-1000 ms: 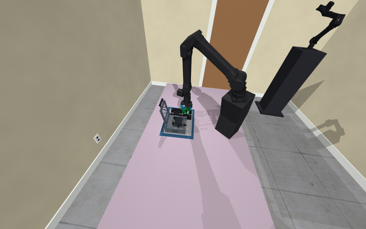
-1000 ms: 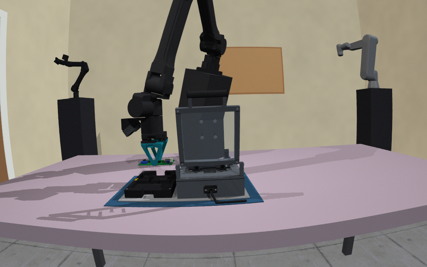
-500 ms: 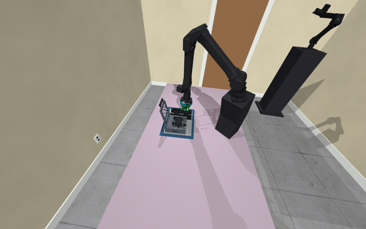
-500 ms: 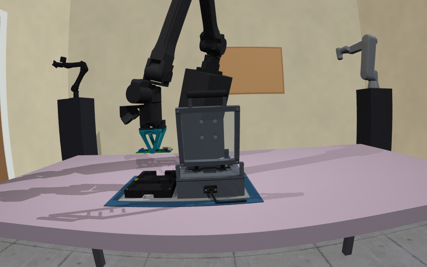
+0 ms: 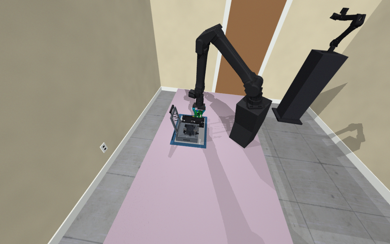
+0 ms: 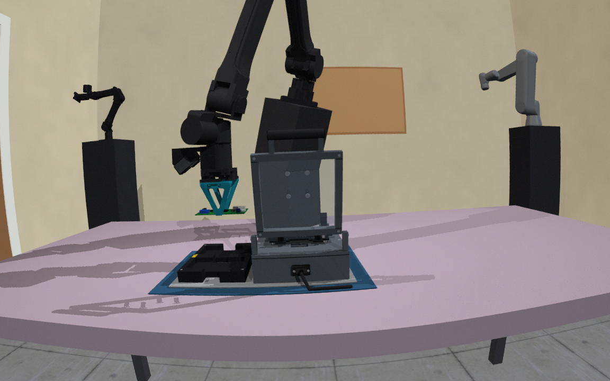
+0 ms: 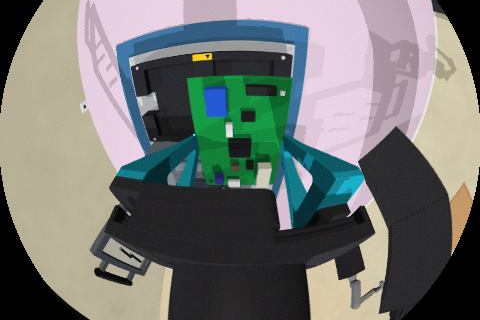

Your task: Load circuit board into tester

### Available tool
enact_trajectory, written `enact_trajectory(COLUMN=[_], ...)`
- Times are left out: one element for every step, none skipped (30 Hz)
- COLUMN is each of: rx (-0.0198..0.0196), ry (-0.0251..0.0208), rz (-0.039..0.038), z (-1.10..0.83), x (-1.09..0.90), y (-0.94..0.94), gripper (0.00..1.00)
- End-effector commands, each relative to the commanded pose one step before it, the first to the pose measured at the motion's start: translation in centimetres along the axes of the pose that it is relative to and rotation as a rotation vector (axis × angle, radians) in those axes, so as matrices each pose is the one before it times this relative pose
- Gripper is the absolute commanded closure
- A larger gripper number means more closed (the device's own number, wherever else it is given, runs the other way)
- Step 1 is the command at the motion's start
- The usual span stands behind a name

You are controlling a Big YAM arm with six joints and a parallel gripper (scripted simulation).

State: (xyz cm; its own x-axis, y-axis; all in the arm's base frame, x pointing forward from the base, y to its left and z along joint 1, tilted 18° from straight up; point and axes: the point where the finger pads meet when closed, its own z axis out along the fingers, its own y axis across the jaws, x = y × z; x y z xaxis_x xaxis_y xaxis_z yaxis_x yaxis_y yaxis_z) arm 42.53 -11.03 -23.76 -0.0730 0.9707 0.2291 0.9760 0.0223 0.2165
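My gripper (image 5: 198, 113) (image 6: 218, 212) (image 7: 240, 140) is shut on the green circuit board (image 5: 199, 115) (image 6: 237, 212) (image 7: 270, 130), its teal fingers at the board's two long edges. The board is face up, about level, and well above the black tray (image 6: 188, 275) (image 7: 167, 63). Its cream-white connector (image 7: 263, 174) is at the end toward the tester side. The grey tester (image 5: 187, 139) (image 6: 274, 270) stands beside the tray. Its lid (image 5: 176, 122) (image 6: 338, 194) stands open, upright, with the black handle (image 5: 171, 109) (image 6: 296, 134) on top. The locating pins and latch hook cannot be made out clearly.
A blue mat (image 5: 202, 146) (image 6: 364, 280) (image 7: 300, 45) lies under tray and tester. A black cable (image 6: 328, 287) runs from the tester's side. The upright lid stands as an obstacle along the tester's hinge side. Other arms on pedestals are far off.
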Motion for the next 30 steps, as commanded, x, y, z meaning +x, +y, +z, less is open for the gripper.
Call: enact_trajectory(rx=[-0.01625, -0.00119, 0.00005, 0.0, 0.0, 0.00355, 0.0036, 0.00308, 0.00262, 0.00223, 0.00189, 0.00161, 0.00137, 0.00116, 0.00099, 0.00084, 0.00071, 0.00061, 0.00037, 0.0001, 0.0, 0.0, -0.00048, -0.00052, -0.00054, -0.00049, -0.00041, -0.00035, -0.0003, -0.00025], ry=[-0.00916, -0.00056, -0.00001, 0.0, 0.0, 0.0016, 0.00163, 0.0014, 0.00119, 0.00101, 0.00086, 0.00073, 0.00062, 0.00053, 0.00045, 0.00038, 0.00032, 0.00027, 0.00017, 0.00005, 0.0, 0.0, -0.0002, -0.00022, -0.00023, -0.00021, -0.00018, -0.00015, -0.00013, -0.00011], rz=[0.00253, -0.00007, 0.00039, 0.0, 0.0, 0.00121, 0.0011, 0.00086, 0.00072, 0.00061, 0.00052, 0.00044, 0.00038, 0.00032, 0.00027, 0.00023, 0.0002, 0.00017, 0.00009, 0.00001, 0.0, 0.0, -0.00019, -0.0002, -0.0002, -0.00018, -0.00015, -0.00013, -0.00011, -0.00009], z=[-1.368, -0.024, 0.023, 0.0, 0.0, 0.164, 0.164, 0.14, 0.119, 0.101, 0.086, 0.073, 0.062, 0.053, 0.045, 0.038, 0.033, 0.028, 0.018, 0.006, 0.0, 0.0, -0.018, -0.02, -0.021, -0.019, -0.016, -0.014, -0.012, -0.01], x=[-0.876, -0.029, -0.017, 0.0, 0.0, 0.027, 0.032, 0.03, 0.026, 0.022, 0.019, 0.016, 0.014, 0.011, 0.01, 0.008, 0.007, 0.006, 0.004, 0.002, 0.0, 0.0, -0.002, -0.003, -0.003, -0.003, -0.002, -0.002, -0.002, -0.001], y=[0.629, 0.066, 0.006, 0.0, 0.0, -0.153, -0.155, -0.131, -0.111, -0.094, -0.08, -0.068, -0.058, -0.049, -0.042, -0.036, -0.03, -0.026, -0.015, -0.003, 0.0, 0.0, 0.025, 0.026, 0.027, 0.024, 0.021, 0.018, 0.015, 0.013], gripper=[0.28, 0.28, 0.28, 0.28, 0.28, 0.28, 0.28, 0.28, 0.28, 0.28, 0.28, 0.28, 0.28, 0.28, 0.28, 0.28, 0.28, 0.28, 0.28, 0.28, 0.28, 0.28, 0.28, 0.28, 0.28, 0.28, 0.28, 0.28, 0.28, 0.28])
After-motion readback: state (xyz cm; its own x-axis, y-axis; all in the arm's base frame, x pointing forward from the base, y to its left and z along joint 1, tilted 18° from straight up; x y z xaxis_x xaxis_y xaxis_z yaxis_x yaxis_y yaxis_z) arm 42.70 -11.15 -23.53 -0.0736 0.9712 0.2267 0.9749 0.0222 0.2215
